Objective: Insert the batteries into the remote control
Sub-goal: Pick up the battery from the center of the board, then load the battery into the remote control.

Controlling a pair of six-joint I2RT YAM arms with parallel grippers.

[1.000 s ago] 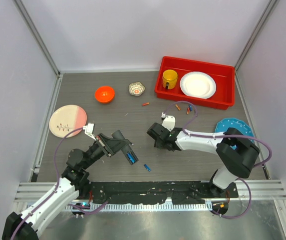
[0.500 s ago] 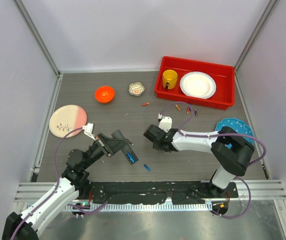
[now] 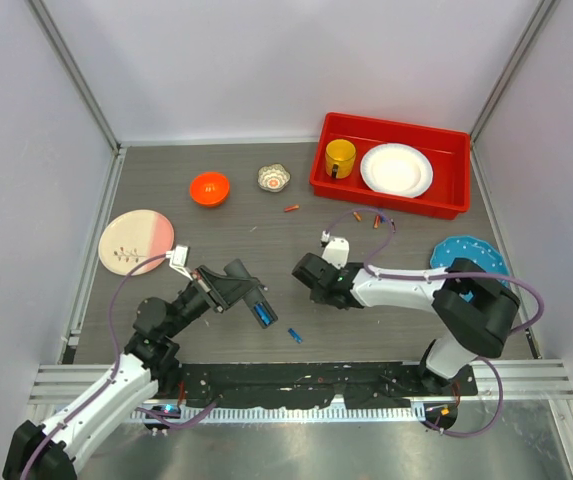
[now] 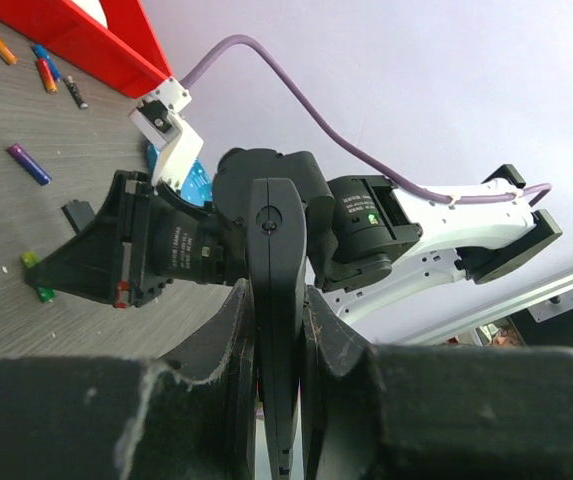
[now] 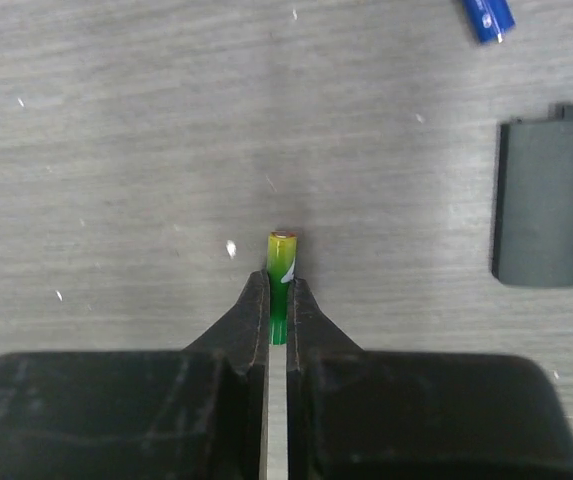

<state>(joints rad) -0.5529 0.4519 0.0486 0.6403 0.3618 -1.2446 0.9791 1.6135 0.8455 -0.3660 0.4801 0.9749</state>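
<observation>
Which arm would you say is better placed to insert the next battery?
Right, I think: the right hand grips a green-yellow cylindrical battery; the left hand is busy holding the slim black plastic remote.

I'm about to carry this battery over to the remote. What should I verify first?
1. Right fingers closed on the green battery: ok, its far end sticks out past the tips.
2. Left fingers clamping the remote control: ok.
3. Battery cover off and out of the way: ok, it lies flat on the table to one side.
4. Free slot in the recess: cannot tell; one blue battery already shows in it.
5. Which end of the green battery is positive: cannot tell.
</observation>
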